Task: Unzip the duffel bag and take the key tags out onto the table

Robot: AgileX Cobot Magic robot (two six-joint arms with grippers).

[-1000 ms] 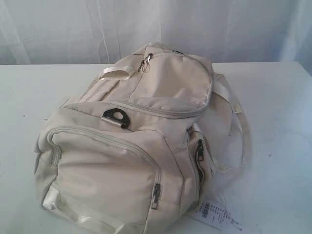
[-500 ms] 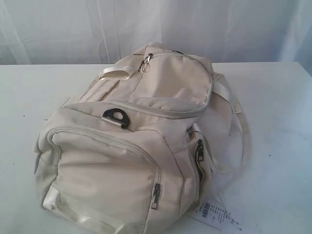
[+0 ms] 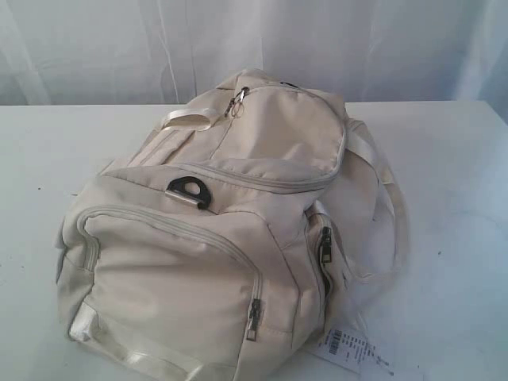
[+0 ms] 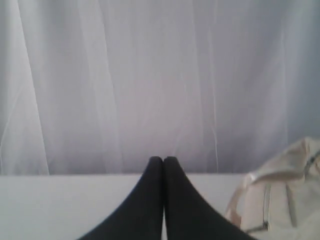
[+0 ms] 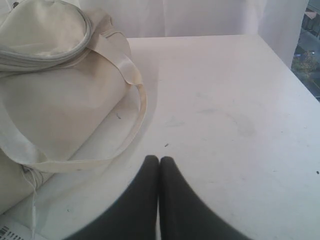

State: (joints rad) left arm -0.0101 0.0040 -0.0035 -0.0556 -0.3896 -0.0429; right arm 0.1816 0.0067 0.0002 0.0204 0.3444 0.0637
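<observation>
The cream duffel bag (image 3: 230,230) lies on the white table (image 3: 452,175) with all its zips closed. A dark D-ring (image 3: 190,190) sits on its top, and metal zip pulls (image 3: 236,101) lie at its far end. No key tags show in any view. Neither arm appears in the exterior view. My left gripper (image 4: 163,161) is shut and empty, off to the side of the bag (image 4: 287,195). The right gripper (image 5: 159,160) is shut and empty too, above bare table beside the bag's strap (image 5: 135,95).
A white paper barcode tag (image 3: 353,351) lies on the table by the bag's near right corner. White curtains (image 3: 333,40) hang behind the table. The table's right edge (image 5: 295,75) shows in the right wrist view.
</observation>
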